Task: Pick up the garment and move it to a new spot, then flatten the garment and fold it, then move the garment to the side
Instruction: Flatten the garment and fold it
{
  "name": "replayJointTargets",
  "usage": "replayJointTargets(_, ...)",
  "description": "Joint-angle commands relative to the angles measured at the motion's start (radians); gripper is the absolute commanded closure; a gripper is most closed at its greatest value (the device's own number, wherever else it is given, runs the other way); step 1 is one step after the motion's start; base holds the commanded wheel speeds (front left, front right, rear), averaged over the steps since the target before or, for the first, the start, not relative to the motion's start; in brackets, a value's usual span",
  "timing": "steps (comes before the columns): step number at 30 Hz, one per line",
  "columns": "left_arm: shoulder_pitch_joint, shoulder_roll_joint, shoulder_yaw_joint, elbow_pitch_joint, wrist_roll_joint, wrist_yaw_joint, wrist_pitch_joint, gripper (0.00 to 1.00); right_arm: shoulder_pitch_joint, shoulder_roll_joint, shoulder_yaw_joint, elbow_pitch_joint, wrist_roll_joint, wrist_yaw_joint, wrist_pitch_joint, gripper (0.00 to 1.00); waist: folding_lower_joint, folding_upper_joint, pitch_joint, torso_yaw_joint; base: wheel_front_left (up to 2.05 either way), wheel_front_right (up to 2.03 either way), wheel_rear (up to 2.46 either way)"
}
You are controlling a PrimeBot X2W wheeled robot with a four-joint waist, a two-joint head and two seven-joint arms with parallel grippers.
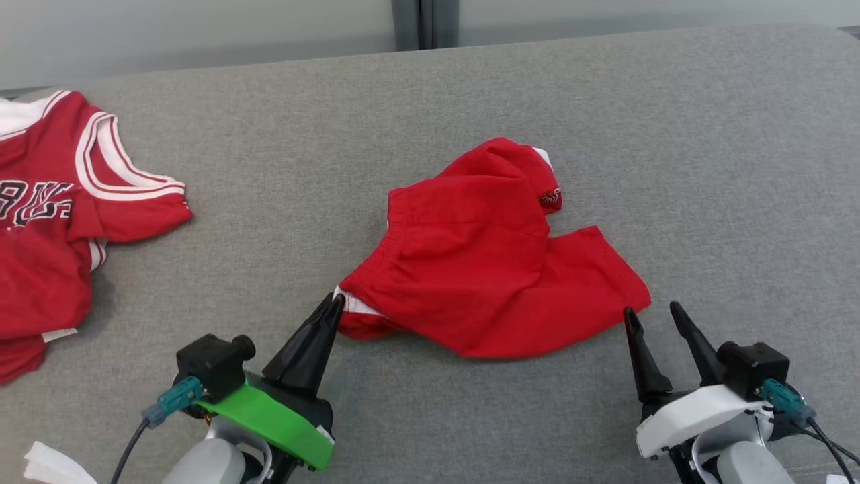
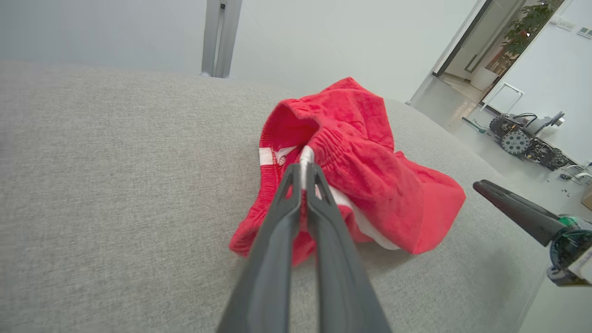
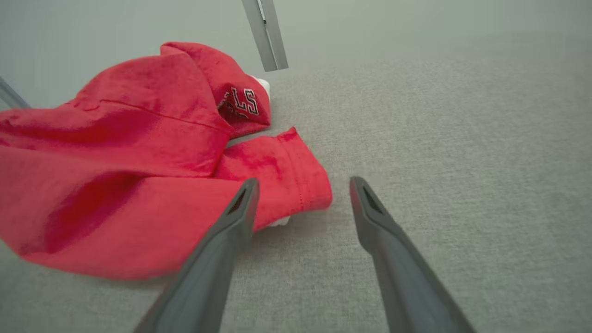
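Shorts (image 1: 484, 269), red with white trim, are lying crumpled at the middle of the grey cloth-covered tabletop (image 1: 705, 168). Their long axis is running across the robot's front, from the waistband corner (image 1: 349, 302) at near left to the leg hem (image 1: 628, 289) at near right. The left end effector (image 1: 336, 304) is meeting the waistband end and pinching its white-edged corner between fingers pressed together; in the left wrist view, cloth is showing caught at the tips. The right end effector (image 1: 651, 309) is standing with fingers apart, holding nothing, just beside the leg hem but clear of it. In the right wrist view the hem is lying ahead and in line with the gap. Each arm is thus sitting at its own end of the axis. The lift is probably depending on the right end effector shifting inward onto the hem. A red jersey (image 1: 54, 222) is lying well apart at far left.
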Motion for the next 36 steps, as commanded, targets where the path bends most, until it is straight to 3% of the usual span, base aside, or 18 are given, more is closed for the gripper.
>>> replayJointTargets(1, -0.015, -0.01, 0.008, 0.01, -0.01, -0.005, -0.006, 1.0, -0.022, -0.019, 0.024, 0.04, 0.011, 0.0, 0.0, 0.0, 0.0, 0.0, 0.01, 0.029, 0.0, 0.0, 0.0)
replayJointTargets(11, -0.054, -0.04, 0.019, 0.061, 0.041, -0.007, -0.012, 1.0, -0.123, -0.069, 0.122, 0.152, 0.171, 0.0, 0.0, 0.0, 0.0, 0.0, 0.018, 0.045, 0.0, 0.0, 0.0)
replayJointTargets(13, -0.052, -0.046, 0.021, 0.059, 0.043, -0.007, -0.012, 1.0, -0.135, -0.068, 0.146, 0.19, 0.22, 0.0, 0.0, 0.58, 0.0, 0.0, 0.018, 0.046, 0.0, 0.0, 0.0)
replayJointTargets(15, -0.051, -0.046, 0.024, 0.056, 0.049, -0.007, -0.012, 1.0, -0.16, -0.078, 0.187, 0.228, 0.262, 0.0, 0.0, 0.91, 0.0, 0.0, 0.018, 0.044, 0.0, 0.0, 0.0)
replayJointTargets(16, -0.05, -0.046, 0.025, 0.056, 0.051, -0.007, -0.012, 1.0, -0.174, -0.087, 0.211, 0.248, 0.282, 0.0, 0.0, 1.0, 0.0, 0.0, 0.018, 0.042, 0.0, 0.0, 0.0)
replayJointTargets(21, -0.058, -0.047, 0.025, 0.042, 0.067, -0.007, -0.012, 1.0, -0.208, -0.13, 0.272, 0.24, 0.318, 0.0, 0.0, 1.0, 0.0, 0.0, 0.015, 0.033, 0.0, 0.0, 0.0)
replayJointTargets(27, -0.015, -0.028, 0.002, -0.076, 0.04, -0.007, -0.012, 1.0, -0.1, -0.218, 0.214, 0.049, 0.314, 0.0, 0.0, 1.0, 0.0, 0.0, -0.014, 0.021, 0.0, 0.0, 0.0)
replayJointTargets(31, 0.038, 0.023, -0.04, -0.221, -0.045, -0.007, -0.001, 1.0, 0.033, -0.325, 0.159, -0.116, 0.304, 0.0, 0.004, 1.0, 0.0, 0.0, -0.04, 0.009, 0.0, 0.0, 0.0)
replayJointTargets(34, 0.063, 0.075, -0.066, -0.316, -0.088, -0.007, 0.043, 1.0, 0.113, -0.384, 0.083, -0.247, 0.316, 0.0, 0.098, 1.0, 0.0, 0.0, -0.047, 0.005, 0.0, 0.0, 0.0)
replayJointTargets(36, 0.069, 0.091, -0.074, -0.35, -0.107, -0.007, 0.071, 1.0, 0.135, -0.38, 0.041, -0.319, 0.325, 0.0, 0.196, 1.0, 0.0, 0.0, -0.047, 0.007, 0.0, 0.0, 0.0)
